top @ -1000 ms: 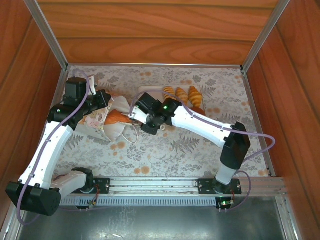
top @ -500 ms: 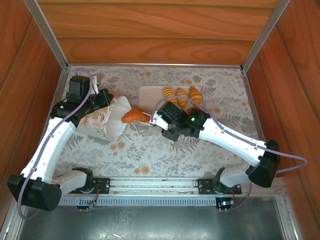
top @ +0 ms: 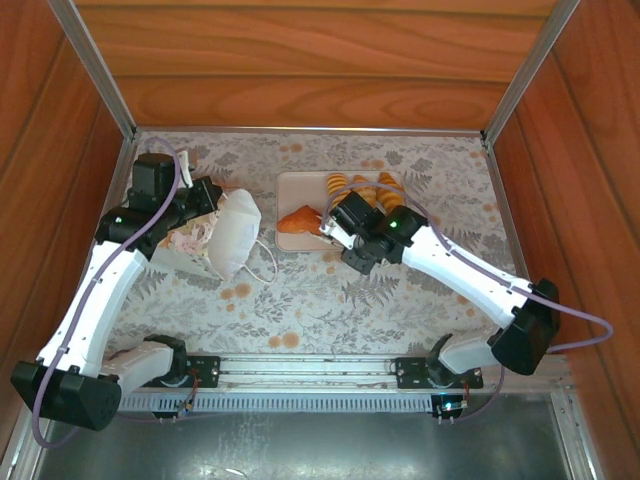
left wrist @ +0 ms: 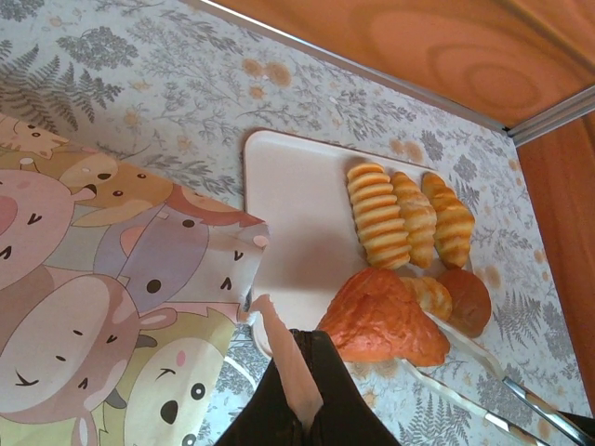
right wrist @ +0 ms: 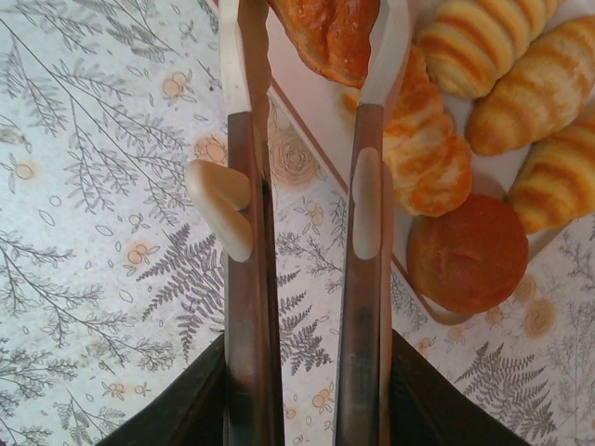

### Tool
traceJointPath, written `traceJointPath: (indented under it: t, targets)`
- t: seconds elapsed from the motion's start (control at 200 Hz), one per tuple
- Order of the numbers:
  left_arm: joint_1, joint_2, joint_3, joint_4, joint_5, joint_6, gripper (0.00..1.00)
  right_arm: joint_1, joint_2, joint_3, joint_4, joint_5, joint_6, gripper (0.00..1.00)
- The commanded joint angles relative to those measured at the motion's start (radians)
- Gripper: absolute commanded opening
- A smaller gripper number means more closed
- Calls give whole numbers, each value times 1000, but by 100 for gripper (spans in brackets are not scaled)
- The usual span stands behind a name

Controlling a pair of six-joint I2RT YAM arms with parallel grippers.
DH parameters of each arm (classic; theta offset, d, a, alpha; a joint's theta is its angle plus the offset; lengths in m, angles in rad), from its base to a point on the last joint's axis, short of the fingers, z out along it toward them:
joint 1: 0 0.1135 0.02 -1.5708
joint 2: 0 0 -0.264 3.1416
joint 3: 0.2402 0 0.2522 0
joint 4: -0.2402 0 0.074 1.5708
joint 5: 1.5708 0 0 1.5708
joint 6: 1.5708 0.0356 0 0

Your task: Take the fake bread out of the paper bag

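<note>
The paper bag (top: pixel 232 236) lies on its side at the left, white with a cartoon animal print (left wrist: pixel 102 279). My left gripper (left wrist: pixel 307 395) is shut on a pinkish strip of the bag's edge. The reddish-brown triangle bread (top: pixel 297 219) (left wrist: pixel 381 321) (right wrist: pixel 325 28) is pinched in my right gripper (top: pixel 320 224) (right wrist: pixel 316 37) at the near edge of the pink tray (top: pixel 297 188) (left wrist: pixel 297 204). Three golden croissants (top: pixel 362 190) (left wrist: pixel 376 216), a smaller croissant (right wrist: pixel 423 149) and a dark round bun (right wrist: pixel 465 253) lie on the tray. The bag's inside is hidden.
The floral tablecloth (top: pixel 330 290) covers the floor of a wooden enclosure with metal corner posts (top: pixel 515 80). The bag's cord handle (top: pixel 266 262) loops out onto the cloth. Wooden walls stand close on both sides and at the back.
My right gripper has pulled the triangle bread out of the bag's mouth and carried it right to the tray. The left arm has stayed by the bag.
</note>
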Motion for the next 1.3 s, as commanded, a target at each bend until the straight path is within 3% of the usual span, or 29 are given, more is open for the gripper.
traceJointPath:
  t: [0.0,0.68,1.105,1.299]
  targets:
    - [-5,7,12,15,17,10,0,-10,27,1,-2,14,-2,39]
    - [-5,4,15,15,16,12,0,-26,168,44,58,46,-96,41]
    - [-5,-9,3,15,6,17,0,-37,211,96,43,58,-97,54]
    - [-5,-4,4,15,9,16,0,-40,203,109,39,20,-104,55]
